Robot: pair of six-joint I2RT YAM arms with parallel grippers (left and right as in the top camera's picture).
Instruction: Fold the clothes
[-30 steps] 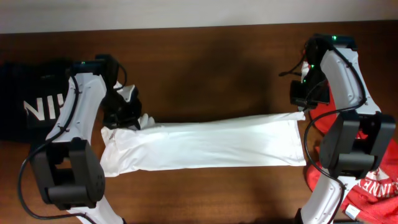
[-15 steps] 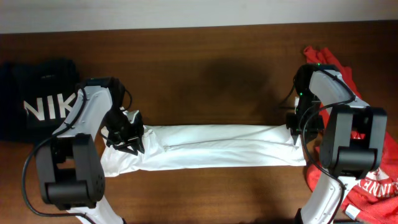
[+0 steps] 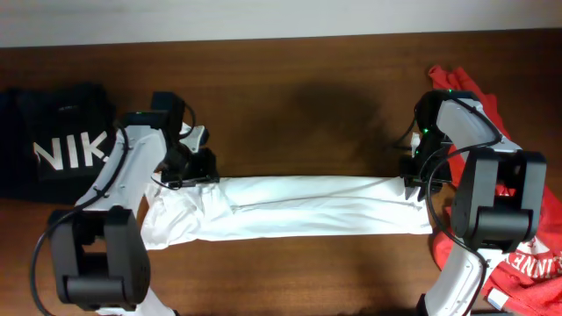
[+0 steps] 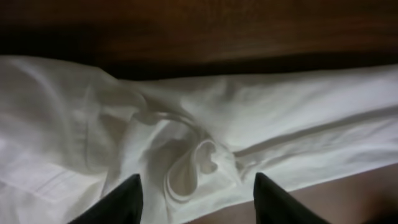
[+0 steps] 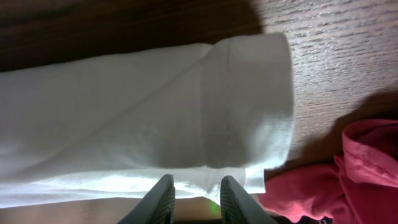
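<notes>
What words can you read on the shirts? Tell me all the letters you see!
"NIK": big white letters on the black shirt; the rest of the word is hidden.
"INNE": white print on the red shirt; it is small and cut off at the picture's edge, so this reading is unsure.
White T-shirt: no writing shows on it as it lies folded.

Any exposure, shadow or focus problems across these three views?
Overhead: sharp, evenly lit, a soft dark shadow on the table beyond the white T-shirt. Left wrist: dim and soft-focused, the T-shirt's folds blurred, the left tool a dark silhouette. Right wrist: crisp wood grain and hem stitching, deep shadow along the top.
</notes>
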